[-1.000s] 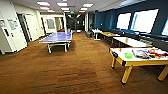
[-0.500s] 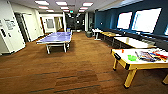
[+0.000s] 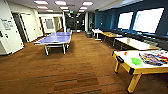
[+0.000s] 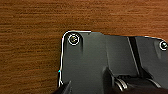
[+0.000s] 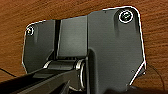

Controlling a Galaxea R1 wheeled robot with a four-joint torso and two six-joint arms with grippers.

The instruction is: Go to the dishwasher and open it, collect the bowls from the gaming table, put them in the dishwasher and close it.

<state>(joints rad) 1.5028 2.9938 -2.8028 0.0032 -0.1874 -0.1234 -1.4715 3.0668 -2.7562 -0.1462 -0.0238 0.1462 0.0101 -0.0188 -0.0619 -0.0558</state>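
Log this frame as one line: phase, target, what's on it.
phase: driving over wood-pattern floor | target: gaming table ahead right | on it: green bowl, small orange cup, game boxes | left: table-tennis table

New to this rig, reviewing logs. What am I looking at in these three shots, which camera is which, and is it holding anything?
It is a wheeled robot with two arms. The wide shot comes from its head camera, looking forward and down across an office games room. On the right stands the gaming table, white-topped with yellow legs, carrying a green bowl, a small orange cup and colourful game boxes. A blue table-tennis table stands further back on the left. The other two shots come from cameras on the left and right wrists; each shows the robot's own dark plate over brown wood-pattern floor. Nothing held is visible; the fingers cannot be made out.
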